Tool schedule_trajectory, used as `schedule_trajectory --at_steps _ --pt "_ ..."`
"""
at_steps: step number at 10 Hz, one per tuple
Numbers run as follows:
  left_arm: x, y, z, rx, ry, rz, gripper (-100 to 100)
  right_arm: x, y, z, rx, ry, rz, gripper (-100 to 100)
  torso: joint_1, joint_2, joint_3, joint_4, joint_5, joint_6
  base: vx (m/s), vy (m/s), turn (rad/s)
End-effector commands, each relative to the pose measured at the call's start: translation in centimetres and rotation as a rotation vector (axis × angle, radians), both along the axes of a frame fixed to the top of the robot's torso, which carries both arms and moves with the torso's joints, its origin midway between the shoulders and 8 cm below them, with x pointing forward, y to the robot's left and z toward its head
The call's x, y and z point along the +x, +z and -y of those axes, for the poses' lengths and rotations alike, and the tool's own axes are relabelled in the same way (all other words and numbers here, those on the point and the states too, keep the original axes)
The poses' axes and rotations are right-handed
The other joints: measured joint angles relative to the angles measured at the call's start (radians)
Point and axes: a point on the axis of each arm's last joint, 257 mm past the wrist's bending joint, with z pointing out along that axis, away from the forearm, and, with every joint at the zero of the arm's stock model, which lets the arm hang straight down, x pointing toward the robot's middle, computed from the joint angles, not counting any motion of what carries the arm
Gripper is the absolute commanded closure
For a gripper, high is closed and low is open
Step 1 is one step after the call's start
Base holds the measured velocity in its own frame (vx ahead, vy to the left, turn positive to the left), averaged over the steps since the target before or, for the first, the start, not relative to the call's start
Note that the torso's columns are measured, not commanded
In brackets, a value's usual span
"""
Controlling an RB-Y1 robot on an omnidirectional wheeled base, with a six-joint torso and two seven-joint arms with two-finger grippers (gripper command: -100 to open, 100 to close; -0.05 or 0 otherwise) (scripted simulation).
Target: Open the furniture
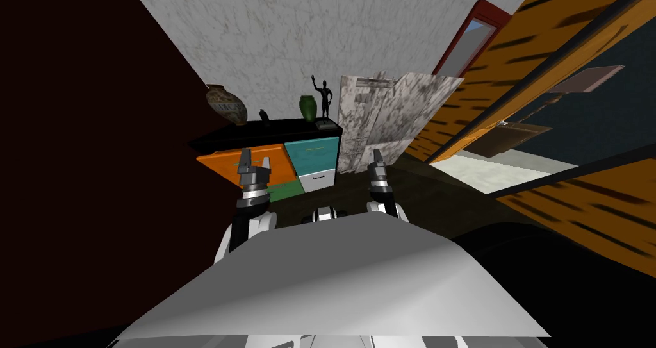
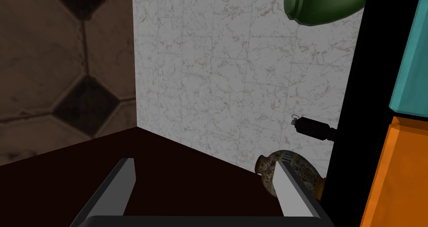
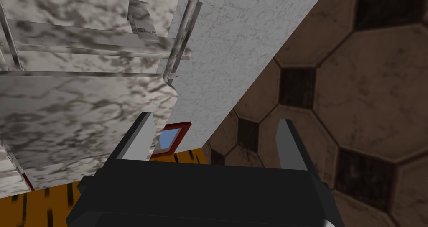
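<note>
Orange-and-teal cabinet (image 1: 312, 155) is seen at three o'clock from the left gripper (image 1: 255, 161); its fingers, and the right gripper's (image 1: 378, 159), are held apart.

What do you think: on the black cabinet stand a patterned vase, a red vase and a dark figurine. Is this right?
Not quite. The second vase is green, not red; the head view shows it. The patterned vase and the dark figurine do stand with it on the black cabinet.

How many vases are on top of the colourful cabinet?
2. A patterned brown vase on the cabinet, left end; a green vase nearer the right, beside a dark figurine.
</note>
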Motion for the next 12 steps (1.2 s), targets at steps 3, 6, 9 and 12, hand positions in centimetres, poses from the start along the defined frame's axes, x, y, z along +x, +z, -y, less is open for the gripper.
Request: schedule_trajectory --at_steps 3,6,9,12 --pt "2.0 -3.9 -0.4 0.042 0.012 -0.080 -100 0.0 0.0 0.0 0.000 0.000 0.000 0 0.003 0.008 0.003 0.003 0.001 0.000 0.095 -0.091 0.005" --pt "2.9 -5.9 -0.8 0.050 0.023 -0.119 -100 0.0 0.0 0.0 0.000 0.000 0.000 0 0.004 0.006 0.002 0.003 0.001 0.000 0.070 -0.060 0.004" --pt "4.0 -8.3 -1.3 0.066 0.035 -0.165 -100 0.0 0.0 0.0 0.000 0.000 0.000 0 0.002 0.005 0.002 0.002 0.001 0.000 0.076 -0.073 0.004" --pt "4.8 -10.5 -1.8 0.085 0.045 -0.208 -100 0.0 0.0 0.0 0.000 0.000 0.000 0 0.004 0.004 0.001 0.002 0.001 0.000 0.107 -0.072 0.005"
